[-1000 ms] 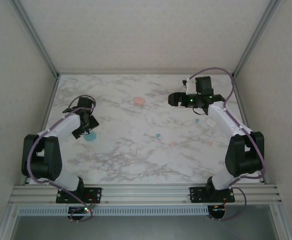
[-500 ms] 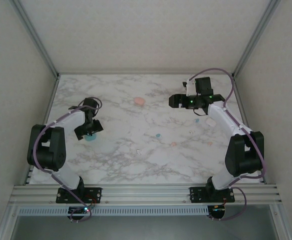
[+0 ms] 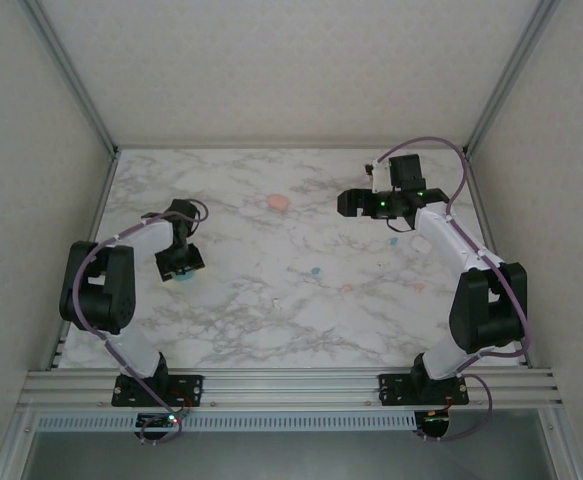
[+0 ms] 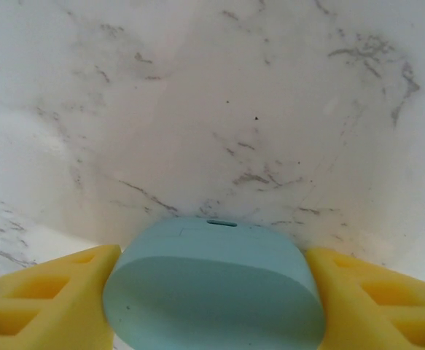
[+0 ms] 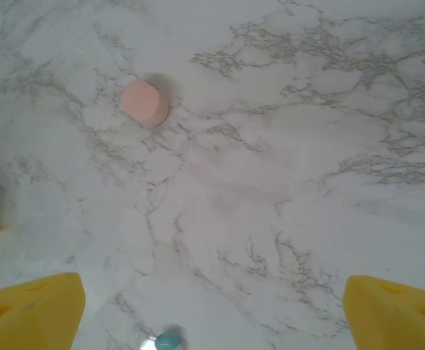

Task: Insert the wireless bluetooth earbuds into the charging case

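The teal charging case (image 4: 212, 292) lies on the marble table between my left gripper's (image 4: 211, 281) yellow fingers (image 4: 48, 299), which press on both of its sides. From above, the left gripper (image 3: 179, 262) covers most of that case (image 3: 182, 277). A teal earbud (image 3: 316, 271) and two pale pink earbuds (image 3: 347, 288) (image 3: 420, 287) lie loose mid-table. My right gripper (image 3: 349, 200) hovers open at the back right. In the right wrist view its fingers (image 5: 30, 313) stand far apart, with a teal earbud (image 5: 168, 340) low between them.
A pink rounded case (image 3: 278, 202) (image 5: 145, 102) sits shut at the back centre, left of the right gripper. A small white piece (image 3: 275, 301) lies near the middle. Metal frame posts and walls border the table (image 3: 231, 330).
My left gripper has come down over the teal case and its fingers have closed onto it, with the left elbow swinging right. The right gripper has hardly moved.
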{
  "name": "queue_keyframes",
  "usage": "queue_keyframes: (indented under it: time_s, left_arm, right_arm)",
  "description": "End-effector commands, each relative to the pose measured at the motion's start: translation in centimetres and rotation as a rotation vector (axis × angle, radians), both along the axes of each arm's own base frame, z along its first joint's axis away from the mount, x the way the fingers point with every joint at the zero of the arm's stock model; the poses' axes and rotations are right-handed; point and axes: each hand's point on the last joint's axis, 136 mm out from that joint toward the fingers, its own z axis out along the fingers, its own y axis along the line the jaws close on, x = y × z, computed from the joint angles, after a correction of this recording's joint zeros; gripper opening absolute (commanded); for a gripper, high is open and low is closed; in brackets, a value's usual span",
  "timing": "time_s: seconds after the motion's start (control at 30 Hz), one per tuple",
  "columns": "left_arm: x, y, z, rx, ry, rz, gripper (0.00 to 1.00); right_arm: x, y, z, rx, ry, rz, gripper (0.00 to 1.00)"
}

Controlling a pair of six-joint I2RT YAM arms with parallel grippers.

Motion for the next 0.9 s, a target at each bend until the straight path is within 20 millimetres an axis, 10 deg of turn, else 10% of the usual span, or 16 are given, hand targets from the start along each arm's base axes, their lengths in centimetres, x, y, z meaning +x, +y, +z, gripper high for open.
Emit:
queue_keyframes:
  time_s: [0.0,0.5,0.87]
  left_arm:
    - [0.7,-2.0,0.9,-0.042,-0.016,-0.078,0.56]
    - [4.6,-17.1,2.0,-0.079,-0.034,-0.421,0.55]
    - [3.9,-23.9,0.6,-0.069,0.006,-0.586,0.55]
  right_arm:
    - [-0.1,0.1,0.6,-0.004,-0.01,-0.002,0.92]
    - [0.3,-4.2,0.0,-0.133,-0.099,-0.214,0.97]
    - [-0.2,-8.9,-0.1,-0.147,-0.145,-0.457,0.99]
